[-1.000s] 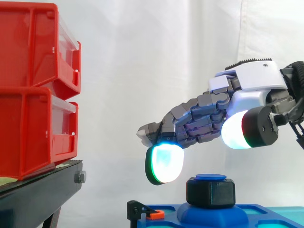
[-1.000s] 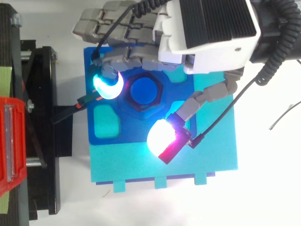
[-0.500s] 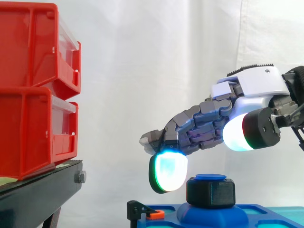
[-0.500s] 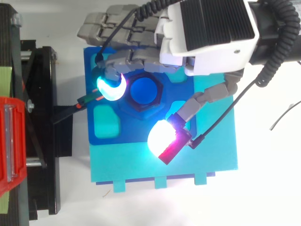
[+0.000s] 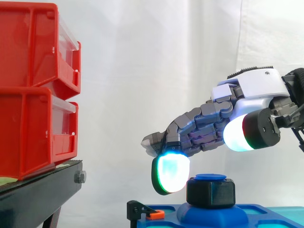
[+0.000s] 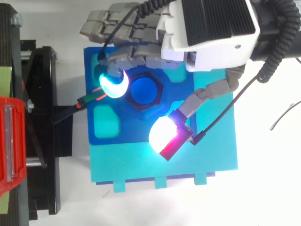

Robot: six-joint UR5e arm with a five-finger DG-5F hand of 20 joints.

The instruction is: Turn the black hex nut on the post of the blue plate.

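Nut [image 5: 211, 193], black and hexagonal, rings the round-topped blue post [image 6: 143, 90].

The hex nut [image 5: 210, 193] is black, the plate [image 6: 131, 131] blue, the bins [image 5: 33, 118] red

Your table [image 6: 263, 188] is a plain white surface. A teal board [image 6: 207, 160] lies flat on it, and the blue plate [image 6: 141, 134] rests on the upper left part of that board as you see it from above. Just beside the board's left edge is a black stand [image 6: 42, 155] carrying two stacked red bins [image 5: 33, 90]. A thin dark wire [image 6: 283, 114] lies on the bare table to the right, well apart from the board.
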